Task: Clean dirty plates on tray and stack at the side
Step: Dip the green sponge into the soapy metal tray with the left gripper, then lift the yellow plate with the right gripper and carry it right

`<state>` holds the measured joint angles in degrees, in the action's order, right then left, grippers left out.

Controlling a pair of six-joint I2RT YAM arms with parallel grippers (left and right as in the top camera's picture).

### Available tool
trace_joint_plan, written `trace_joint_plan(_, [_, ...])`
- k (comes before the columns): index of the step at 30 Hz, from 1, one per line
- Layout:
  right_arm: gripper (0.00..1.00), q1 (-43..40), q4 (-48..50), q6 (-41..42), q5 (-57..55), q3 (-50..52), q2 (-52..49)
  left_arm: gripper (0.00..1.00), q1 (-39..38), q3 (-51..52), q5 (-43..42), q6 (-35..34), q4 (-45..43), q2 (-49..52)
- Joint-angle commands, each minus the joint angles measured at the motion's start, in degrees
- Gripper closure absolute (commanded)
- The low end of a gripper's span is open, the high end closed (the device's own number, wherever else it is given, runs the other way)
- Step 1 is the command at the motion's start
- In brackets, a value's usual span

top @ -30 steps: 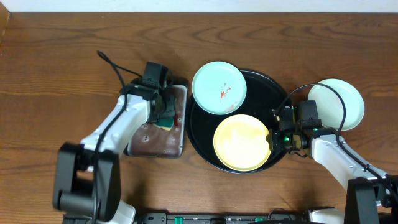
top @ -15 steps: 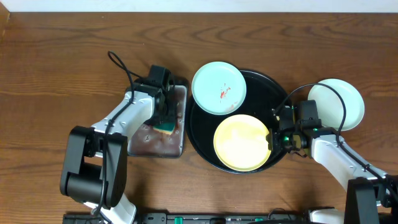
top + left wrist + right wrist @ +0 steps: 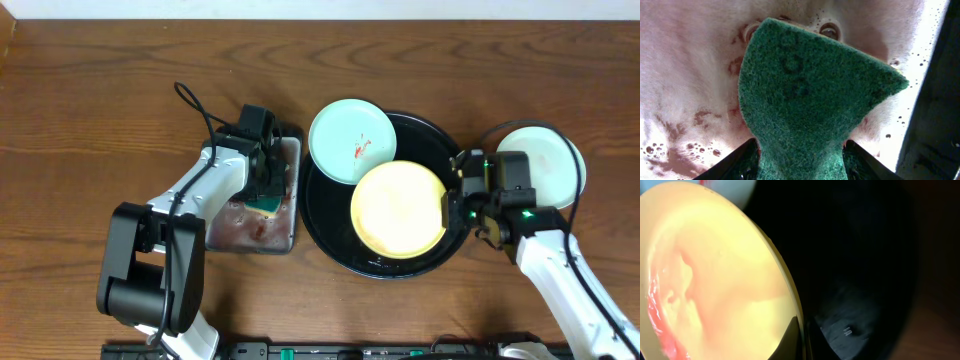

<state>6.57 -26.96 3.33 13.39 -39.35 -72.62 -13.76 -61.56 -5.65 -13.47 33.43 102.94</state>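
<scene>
My right jaws pinch the yellow plate (image 3: 400,208) by its rim (left jaws open around the sponge (image 3: 805,95)); slick, it could slip onto the tray (image 3: 325,218).

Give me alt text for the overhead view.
The right arm's fingers grip a yellow plate over the black tray, beside a sauce-spotted blue plate. The left arm's fingers are open around a sponge in a grey pan; another pale plate sits right of the tray.

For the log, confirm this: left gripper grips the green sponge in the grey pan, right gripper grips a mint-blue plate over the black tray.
Wrong colour: the right gripper grips the yellow plate, as the overhead view shows. The left gripper is open around the green sponge, not gripping it; the grey pan and black tray are as stated.
</scene>
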Motion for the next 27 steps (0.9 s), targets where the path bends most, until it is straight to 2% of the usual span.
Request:
trace_joint_plan(1, [0.99,0.5,0.4,-3.3,-8.7,-1.8,4.4,0.44,0.1,0.2,0.3,0.1,0.2,0.2])
trace_joint_plan(9, [0.99,7.0,1.1,-4.2,-28.6,-2.9,10.1,0.43,0.1,0.2,0.3,0.1,0.2,0.2])
trace_joint_plan(17, [0.99,16.7,2.1,-12.9,-43.2,-5.6,10.8,0.44,0.1,0.2,0.3,0.1,0.2,0.2])
trace_joint_plan(27, [0.99,27.0,6.3,-33.6,-53.6,-6.0,10.8,0.43,0.1,0.2,0.3,0.1,0.2,0.2])
